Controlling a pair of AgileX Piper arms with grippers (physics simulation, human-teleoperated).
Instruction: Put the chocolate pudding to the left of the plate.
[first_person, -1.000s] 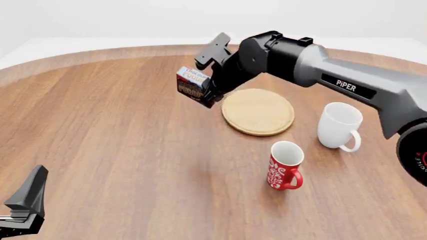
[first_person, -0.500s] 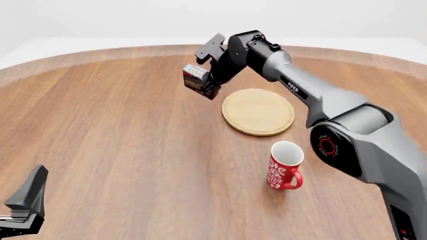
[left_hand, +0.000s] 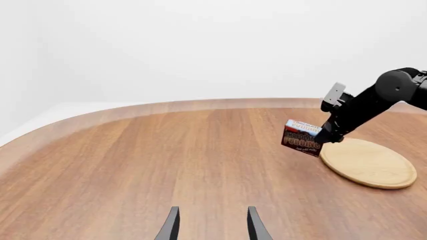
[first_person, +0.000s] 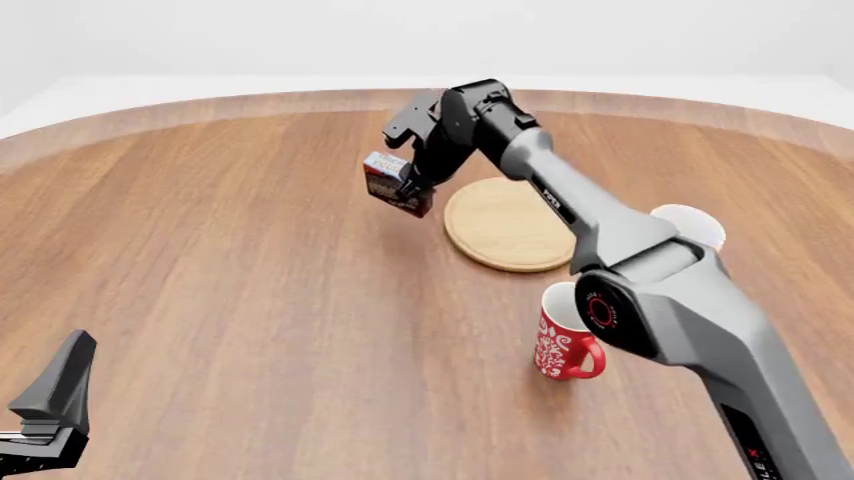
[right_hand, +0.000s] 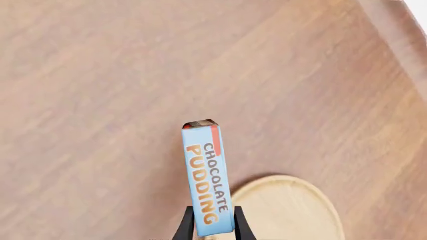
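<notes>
Left fingers (left_hand: 212, 225) parked apart near the desk (first_person: 240, 300) edge, right fingers (right_hand: 212, 227) clamped on the chocolate pudding (first_person: 391, 181) hanging tilted below them, just left of the plate (first_person: 507, 225): lower straight, level the box, release clear of the rim.

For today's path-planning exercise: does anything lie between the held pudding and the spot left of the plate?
Nothing visible does. The right gripper holds the pudding above bare table just left of the plate; both mugs stand on the plate's other side.
</notes>
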